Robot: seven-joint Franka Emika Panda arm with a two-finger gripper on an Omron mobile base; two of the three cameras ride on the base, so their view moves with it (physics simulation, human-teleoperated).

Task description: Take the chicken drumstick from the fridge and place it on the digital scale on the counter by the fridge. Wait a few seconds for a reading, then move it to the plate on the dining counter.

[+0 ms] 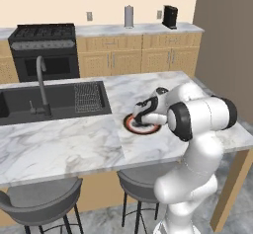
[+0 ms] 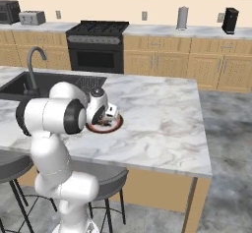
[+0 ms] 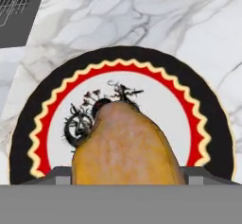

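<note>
The chicken drumstick (image 3: 125,147), golden-brown and rounded, sits between my fingers just over the pale centre of the plate (image 3: 142,57). This round plate (image 1: 132,127) has a red-orange zigzag rim inside a dark ring and lies on the white marble dining counter (image 1: 64,144). My gripper (image 1: 142,115) points down at the plate (image 2: 114,125) and is shut on the drumstick. In the hand view the drumstick has a finger showing on either side, and I cannot tell whether it touches the plate. The fridge and the digital scale are out of view.
A black sink (image 1: 59,99) with a curved faucet (image 1: 42,80) is set into the counter left of the plate. Grey stools (image 1: 42,198) stand under the counter's overhanging near edge. A black stove (image 1: 44,50) and wooden cabinets line the far wall.
</note>
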